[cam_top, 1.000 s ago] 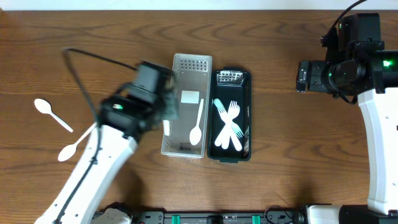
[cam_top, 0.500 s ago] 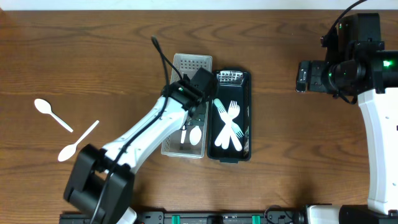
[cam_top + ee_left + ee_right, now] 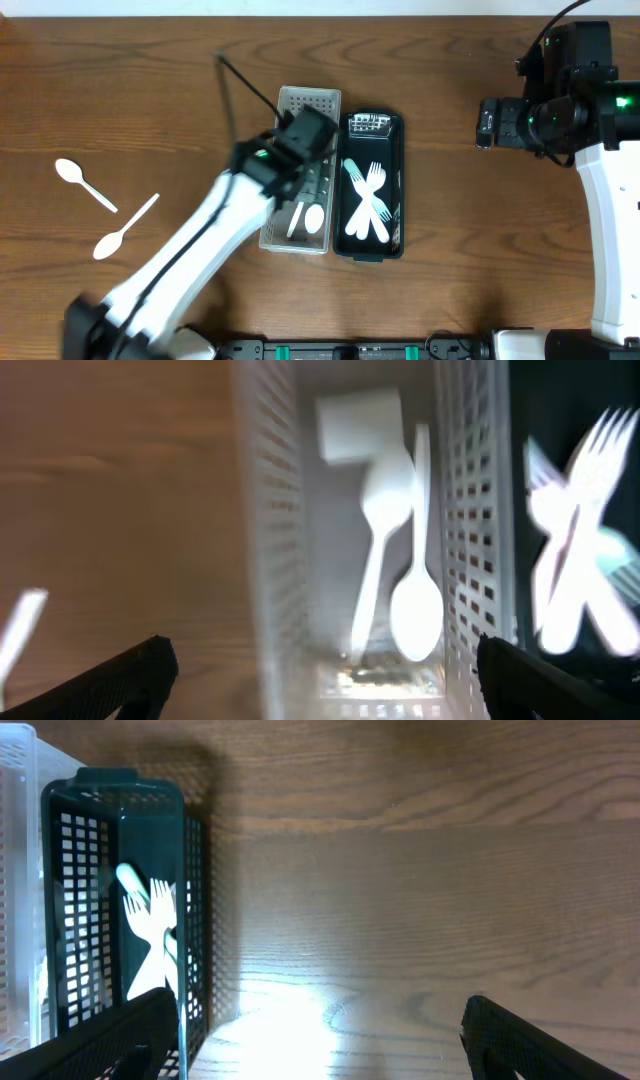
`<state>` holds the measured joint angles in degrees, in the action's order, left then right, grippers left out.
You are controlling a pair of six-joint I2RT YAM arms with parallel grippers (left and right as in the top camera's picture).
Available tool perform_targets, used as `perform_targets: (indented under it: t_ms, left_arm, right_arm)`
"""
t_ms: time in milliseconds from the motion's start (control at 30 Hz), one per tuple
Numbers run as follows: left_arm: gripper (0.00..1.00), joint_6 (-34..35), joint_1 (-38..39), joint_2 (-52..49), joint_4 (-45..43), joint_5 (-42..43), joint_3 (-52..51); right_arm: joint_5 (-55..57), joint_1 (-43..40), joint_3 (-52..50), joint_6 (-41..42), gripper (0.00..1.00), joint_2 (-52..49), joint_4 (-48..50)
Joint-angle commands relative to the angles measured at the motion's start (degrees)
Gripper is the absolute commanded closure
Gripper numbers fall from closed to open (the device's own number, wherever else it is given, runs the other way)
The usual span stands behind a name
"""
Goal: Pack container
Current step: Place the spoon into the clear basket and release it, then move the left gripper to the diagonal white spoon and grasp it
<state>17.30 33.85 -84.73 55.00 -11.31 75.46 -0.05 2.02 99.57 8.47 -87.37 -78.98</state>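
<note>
Spoons of white plastic, two, lie in the white perforated plastic basket [image 3: 265, 560], long axes along its length. The near spoon [image 3: 417, 600] has its bowl toward the near end; the second spoon [image 3: 380, 530] has its bowl toward the far end. The left gripper [image 3: 325, 665] is above them, jaws spread wide, holding nothing. Just beside is the black perforated plastic basket [image 3: 400, 180] with crossed white plastic forks [image 3: 367, 205], tines pointing far. Two loose white spoons [image 3: 90, 190] [image 3: 130, 222] lie on the brown wooden table [image 3: 470, 250], well left. The right gripper [image 3: 315, 1020] is wide open and empty, well apart to the right.

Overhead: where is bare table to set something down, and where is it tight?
Bare wood lies between the black basket and the right arm, and along the far edge above the two loose spoons. Crowded: the white basket, under the left arm.
</note>
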Motion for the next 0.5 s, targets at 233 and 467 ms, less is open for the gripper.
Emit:
perform_targets:
  t_ms: [233,467]
  left_arm:
    - [0.02,34.0,-28.3,21.6,7.4,-7.6,3.0]
    - [0.02,57.0,-48.0,21.8,8.6,-3.3,-1.0]
  right_arm:
    - [-0.2,-0.3,0.0,-0.9,0.06,0.0,-0.1]
    - [-0.2,-0.2,0.0,-0.9,0.06,0.0,-0.3]
